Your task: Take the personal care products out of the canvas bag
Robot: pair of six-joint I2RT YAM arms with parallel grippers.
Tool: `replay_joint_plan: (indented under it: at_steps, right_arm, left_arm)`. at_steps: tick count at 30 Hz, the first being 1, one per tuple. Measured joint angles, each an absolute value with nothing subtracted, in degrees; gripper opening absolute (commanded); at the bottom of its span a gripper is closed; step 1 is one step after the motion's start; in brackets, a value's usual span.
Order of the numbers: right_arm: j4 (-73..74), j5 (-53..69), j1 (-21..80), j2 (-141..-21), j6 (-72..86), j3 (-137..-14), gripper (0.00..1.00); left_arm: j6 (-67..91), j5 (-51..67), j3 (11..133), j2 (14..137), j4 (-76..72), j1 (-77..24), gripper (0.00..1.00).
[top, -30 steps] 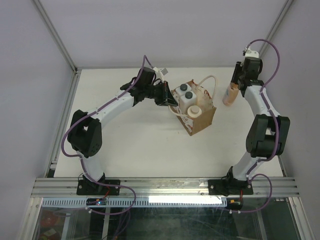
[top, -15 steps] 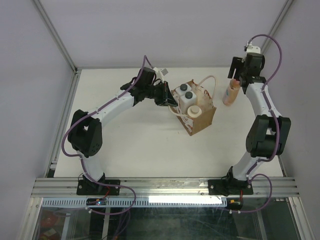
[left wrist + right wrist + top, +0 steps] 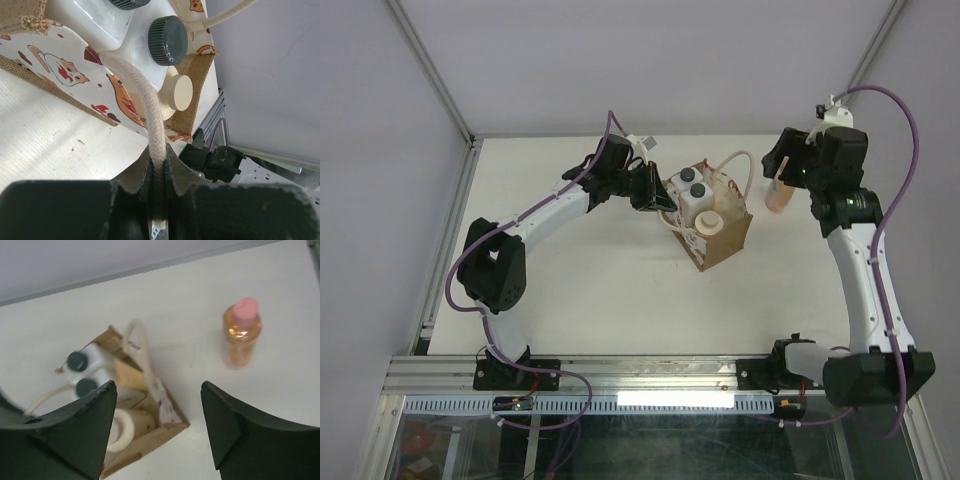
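Note:
The canvas bag (image 3: 728, 240) stands mid-table, its printed side (image 3: 65, 70) facing my left wrist. Inside it are two white bottles with dark caps (image 3: 692, 195) (image 3: 167, 40) (image 3: 77, 361) and a cream bottle (image 3: 708, 222) (image 3: 179, 92) (image 3: 120, 427). My left gripper (image 3: 663, 205) (image 3: 159, 165) is shut on the bag's cream loop handle (image 3: 145, 95). The peach-orange bottle with a pink cap (image 3: 778, 192) (image 3: 241, 335) stands upright on the table to the right of the bag. My right gripper (image 3: 775, 170) (image 3: 158, 384) hovers open above it, holding nothing.
The bag's other loop handle (image 3: 740, 170) arches up at its far side. An aluminium rail (image 3: 650, 372) runs along the near edge of the table, and pale walls close the back and both sides.
The right gripper has opened and let go of the peach-orange bottle, then lifted away from it. The bottle stays standing on the table. The left arm has not moved.

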State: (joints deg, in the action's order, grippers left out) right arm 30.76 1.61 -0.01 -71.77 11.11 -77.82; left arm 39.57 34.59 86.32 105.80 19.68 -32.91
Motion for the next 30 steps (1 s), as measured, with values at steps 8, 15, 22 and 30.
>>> replay_joint_plan:
  at_steps: [8,15,22,30]
  right_arm:
    - [34.59,12.73,8.91,-63.37,9.47,-74.06,0.66]
    - [36.47,15.31,13.89,-72.53,7.92,-74.04,0.60]
    - [38.11,13.08,13.80,-80.51,5.26,-74.24,0.56]
    - [35.66,12.58,12.80,-84.58,3.44,-74.24,0.42]
  left_arm:
    - [40.27,34.59,85.91,105.80,18.76,-32.91,0.00]
    - [41.41,34.57,83.83,105.80,17.89,-32.91,0.00]
    - [42.28,34.57,83.70,105.78,17.08,-32.91,0.00]
    - [42.68,34.59,83.68,105.78,16.69,-32.91,0.00]
